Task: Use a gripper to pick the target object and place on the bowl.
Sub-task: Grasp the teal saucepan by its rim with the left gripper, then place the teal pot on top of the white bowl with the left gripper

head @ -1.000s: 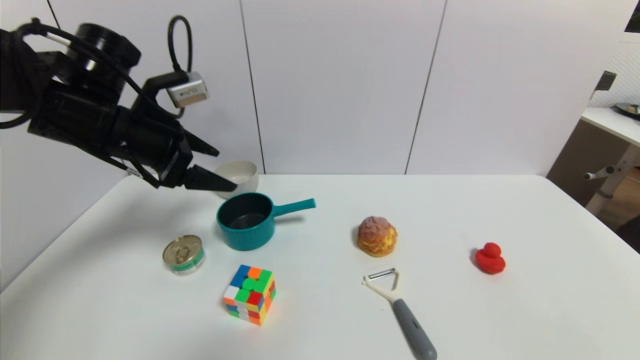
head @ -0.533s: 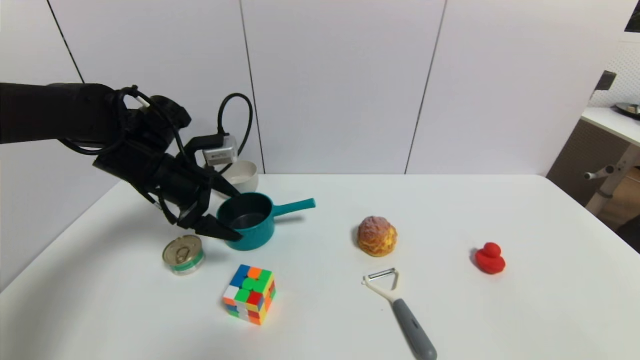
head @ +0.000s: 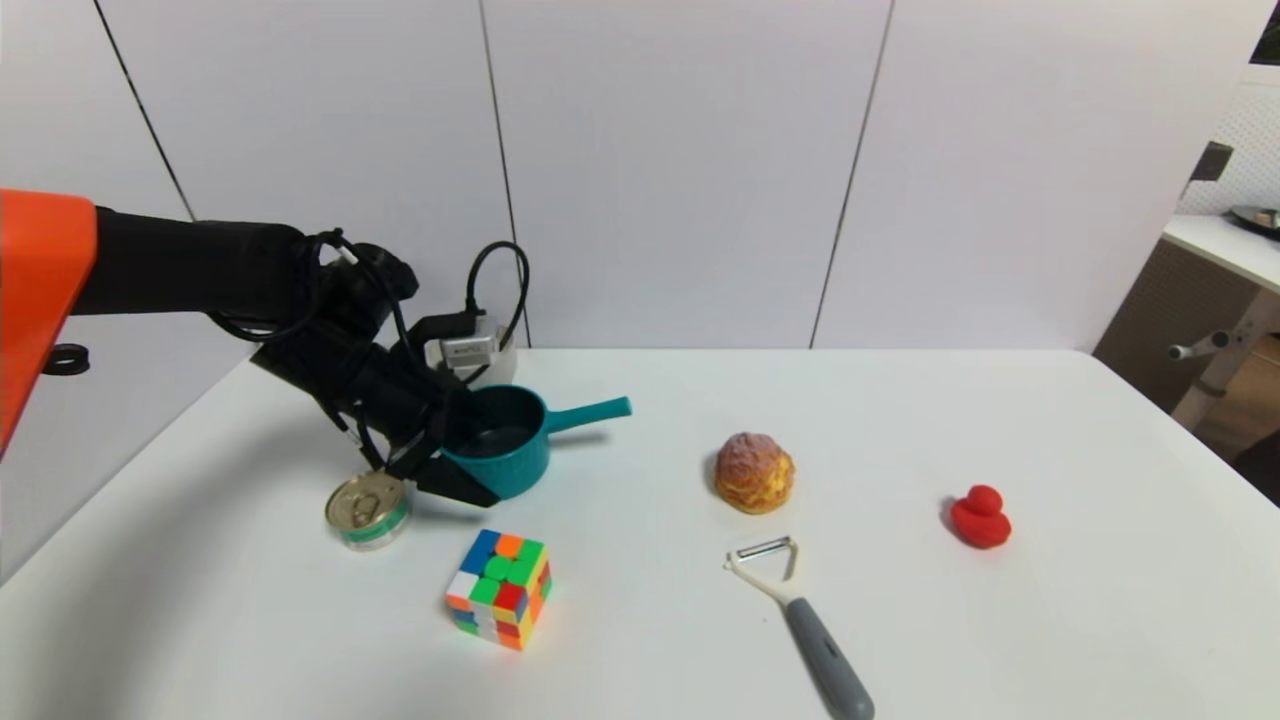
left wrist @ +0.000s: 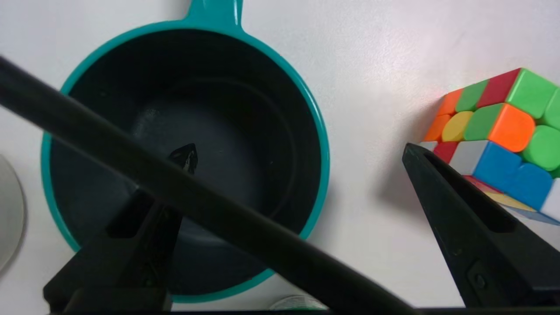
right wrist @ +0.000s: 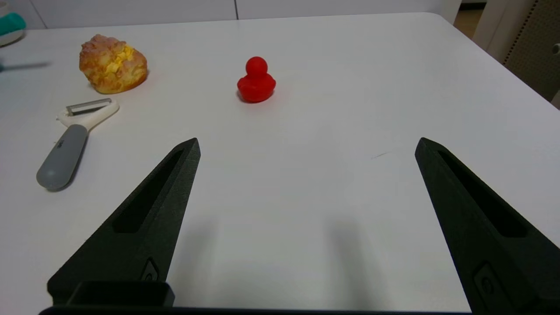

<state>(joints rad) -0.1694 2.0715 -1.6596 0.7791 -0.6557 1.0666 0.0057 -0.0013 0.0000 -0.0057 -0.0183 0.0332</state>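
The teal saucepan [head: 497, 442] is sitting upright on the white table [head: 900, 620], its handle pointing toward 3 o'clock, with the cream bowl [head: 492, 355] just behind it at 12 o'clock. The left gripper [head: 462, 462] is straddling the pan's near-left wall with its jaws spread: 1 finger is hanging inside the dark interior, the other outside, near the puzzle cube [head: 499, 588].

The wall is curved and thin, so a pinch there is likely to slip or tip the pan as it rises. The pan looks wider than the bowl, so it may rock off once set down. The outer finger could also nudge the cube or the tin can [head: 367, 509] at 8 o'clock.

The right gripper [right wrist: 306, 148] is hovering idle, spread wide over bare table. Farther out are lying a cream puff [head: 754, 473], a peeler [head: 800, 620] and a red duck [head: 980, 517]. Pale wall panels are standing behind.
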